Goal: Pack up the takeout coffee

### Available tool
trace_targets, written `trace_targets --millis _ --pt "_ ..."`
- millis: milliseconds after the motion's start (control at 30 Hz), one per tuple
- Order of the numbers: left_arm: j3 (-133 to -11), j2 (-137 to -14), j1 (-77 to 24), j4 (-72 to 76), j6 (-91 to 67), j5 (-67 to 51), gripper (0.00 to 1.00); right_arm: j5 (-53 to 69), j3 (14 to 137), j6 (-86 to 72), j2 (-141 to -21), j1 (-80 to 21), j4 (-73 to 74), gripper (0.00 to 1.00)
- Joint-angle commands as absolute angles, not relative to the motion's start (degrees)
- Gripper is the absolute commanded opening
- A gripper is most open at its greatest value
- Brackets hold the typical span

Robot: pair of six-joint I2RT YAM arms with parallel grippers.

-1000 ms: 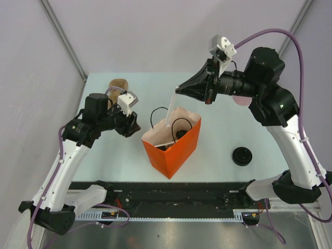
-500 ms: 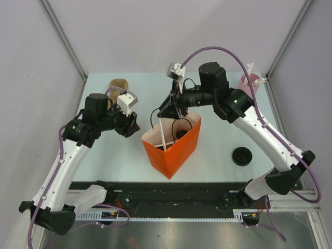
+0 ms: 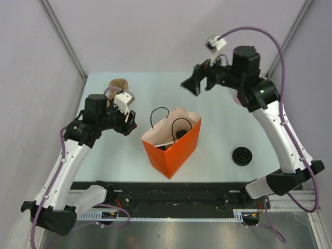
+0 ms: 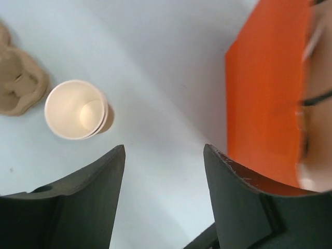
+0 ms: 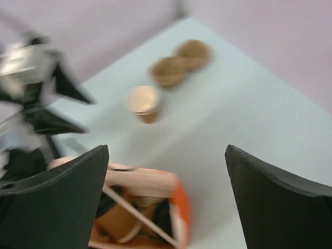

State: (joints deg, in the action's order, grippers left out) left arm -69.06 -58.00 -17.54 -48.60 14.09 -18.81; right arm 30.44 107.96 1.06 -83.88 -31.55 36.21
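Where the orange bag (image 3: 176,153) stands upright near the middle of the desk (image 3: 223,129), its mouth gapes upward and both black loop handles stick up from the rim. Inside, the top view shows a round black lid (image 3: 180,136) low in the bag. The blurred right wrist view adds a tan-brown second cup (image 5: 122,223) and a white straw (image 5: 136,211) leaning across the opening. How that lid sits on the cup inside cannot be told.

One paper cup (image 4: 76,109) stands on the desk outside the bag, uncovered, with a pale and empty interior. It is just beside the brown pulp tray (image 3: 119,83) at the far left, and the tray's wells hold nothing. A loose black lid (image 3: 242,155) lies flat on the desk to the right of the bag, well apart from the uncovered cup.

The left gripper (image 3: 130,122) hovers between the cup and the bag with its jaws parted and nothing between them. The right gripper (image 3: 192,86) hangs high beyond the bag's far side, its jaws spread wide and released, grasping nothing.
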Motion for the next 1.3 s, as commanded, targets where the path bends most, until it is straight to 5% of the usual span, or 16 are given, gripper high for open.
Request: trace_targets --millis 0,200,467,1033,1267 --pt "-62.8 -57.1 -14.5 -38.3 14.7 -10.9 0.68 12.3 100.0 -1.1 -79.7 -21.4 33.9 1.0" --pt "-52.0 -55.3 -8.6 -25.6 15.7 -9.8 0.79 2.1 80.6 -1.5 -71.0 -8.4 26.0 1.0" --pt "-38.6 -55.0 -0.2 -5.1 11.9 -12.1 0.88 -14.1 59.9 -5.9 -66.4 -7.6 15.5 1.0" --pt "-16.7 -64.6 2.5 36.4 10.7 -14.7 1.0 -17.7 28.7 -6.9 -64.3 -7.3 -20.6 1.0" --pt "-17.1 -65.8 2.6 37.1 11.1 -14.4 1.0 -16.2 23.6 -7.2 -66.1 -7.2 -31.5 1.0"
